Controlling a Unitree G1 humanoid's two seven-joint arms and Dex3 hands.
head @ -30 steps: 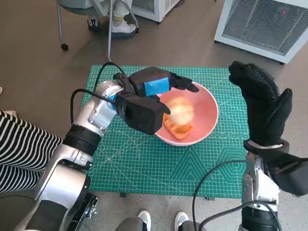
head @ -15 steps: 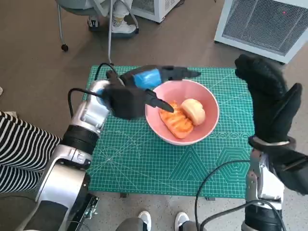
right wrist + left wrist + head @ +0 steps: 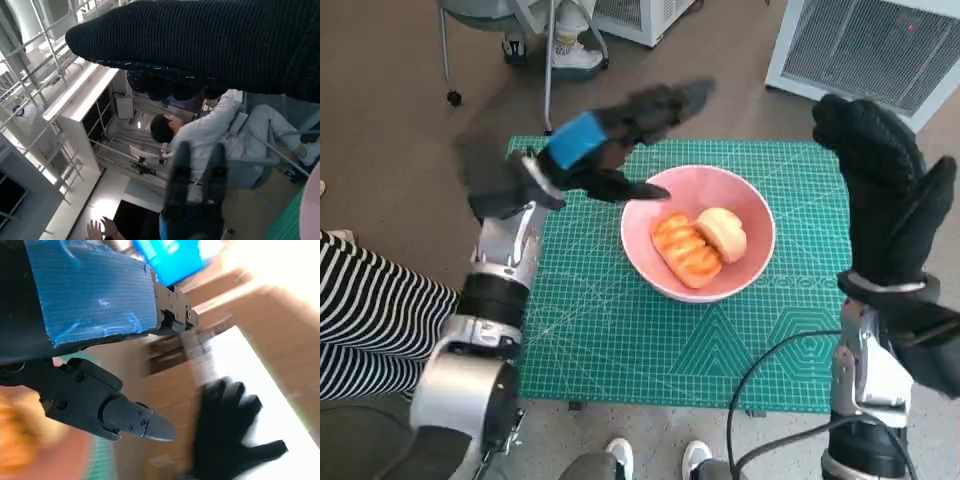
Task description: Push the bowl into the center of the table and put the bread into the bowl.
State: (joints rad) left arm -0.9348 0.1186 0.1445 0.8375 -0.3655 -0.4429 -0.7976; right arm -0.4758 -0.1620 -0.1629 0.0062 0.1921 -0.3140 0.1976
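Little left to spoil, judging from how things lie, yet two risks worth naming. Low in the head view, nothing on the green mat (image 3: 620, 340) at the near edge of the surface; a stray sweep of either forearm across it could drag the mat and carry everything off centre. At mid-frame, the pink bowl (image 3: 745, 275) sits roughly central on the mat, with the bread (image 3: 685, 250) lying inside at lower left and a paler roll (image 3: 725, 232) touching it at upper right, both well below the rim. At right of frame, the right hand (image 3: 890, 210) raised upright beside the bowl, apart from it, fingers spread and holding nothing; a drop toward the rim could tip the bowl and spill the bread. Farther up, at upper left, the left hand (image 3: 610, 140) blurred with motion, fingers (image 3: 665, 105) splayed and empty, above and beyond the bowl's far-left rim, touching nothing. Thumb tip well above the rim, so only a careless drop could nudge the bowl. In the left wrist view, black fingers (image 3: 100, 405) apart, nothing between them, the bread only an orange blur at lower left.
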